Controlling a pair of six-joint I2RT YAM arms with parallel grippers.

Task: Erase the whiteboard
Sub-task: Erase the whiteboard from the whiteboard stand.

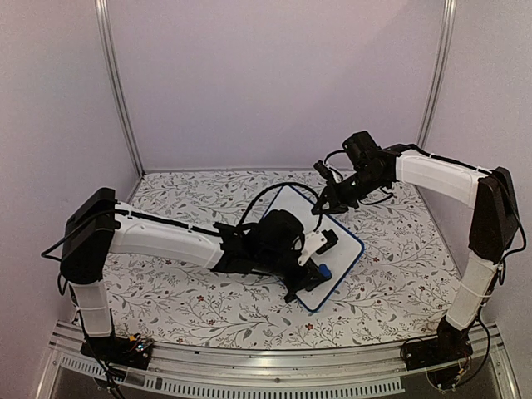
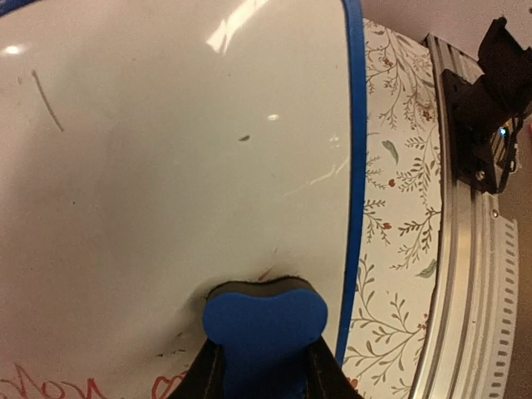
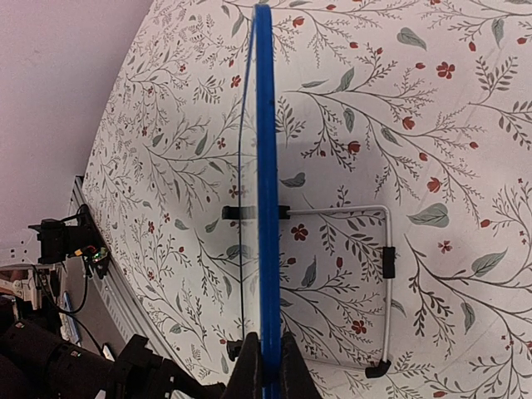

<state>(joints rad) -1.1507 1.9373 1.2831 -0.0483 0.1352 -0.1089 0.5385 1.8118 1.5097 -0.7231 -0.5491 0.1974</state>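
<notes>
Flowered tablecloth (image 1: pixel 183 291) lies under the whiteboard (image 1: pixel 342 248); the left gripper (image 2: pixel 264 374) clenches a blue eraser (image 2: pixel 264 320) against it, the right gripper (image 3: pixel 266 366) pinches its edge.

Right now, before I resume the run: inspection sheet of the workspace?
Surface: floral table cover, flat.
Job's things: whiteboard mostly blank; red writing remains along one edge, with a few faint stray marks; blue eraser pressed on it.
Clutter: nothing seen.
Grippers: left gripper shut on the blue eraser; right gripper shut on the whiteboard's blue frame.
Cables: black cable arcs over the whiteboard's far corner.
Surroundings: pale walls; metal rail at the near edge.
</notes>
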